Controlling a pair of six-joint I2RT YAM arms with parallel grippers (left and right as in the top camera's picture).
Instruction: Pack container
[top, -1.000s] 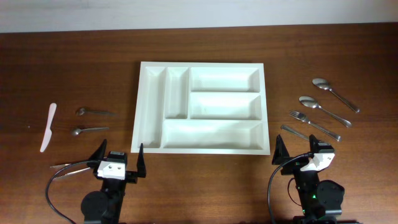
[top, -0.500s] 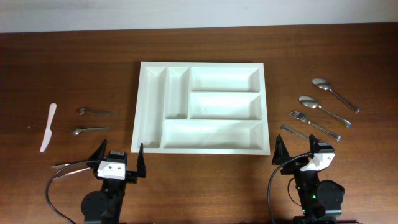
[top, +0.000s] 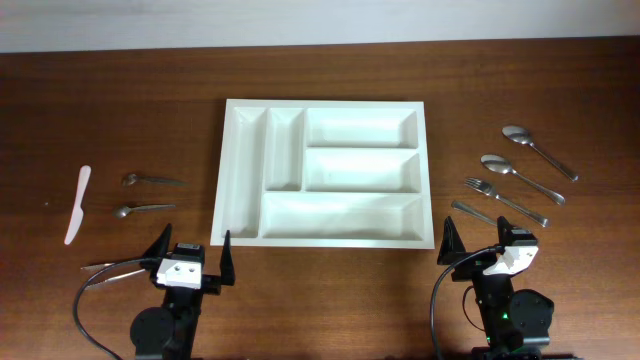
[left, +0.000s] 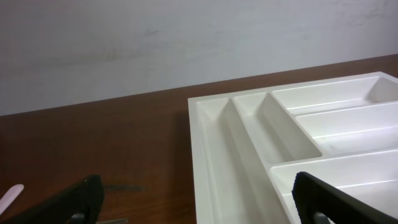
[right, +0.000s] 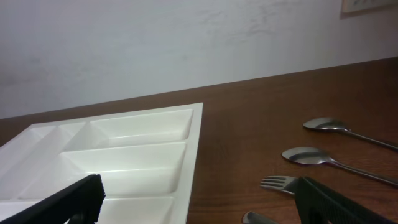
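Note:
The container (top: 325, 238) is a large white five-compartment cutlery tray at the table's middle, all compartments empty; it also shows in the left wrist view (left: 208, 155) and right wrist view (right: 193, 143). My left gripper (top: 191, 255) is open and empty near the front edge, below the tray's left corner. My right gripper (top: 476, 246) is open and empty below the tray's right corner. Right of the tray lie two spoons (top: 538, 149) (top: 520, 177), a fork (top: 505, 201) and a knife (top: 472, 211). Left of it lie two small spoons (top: 150, 180) (top: 141, 209), a white plastic knife (top: 77, 203) and a metal piece (top: 115, 265).
A white wall runs behind the table's far edge. Black cables loop by each arm base at the front edge.

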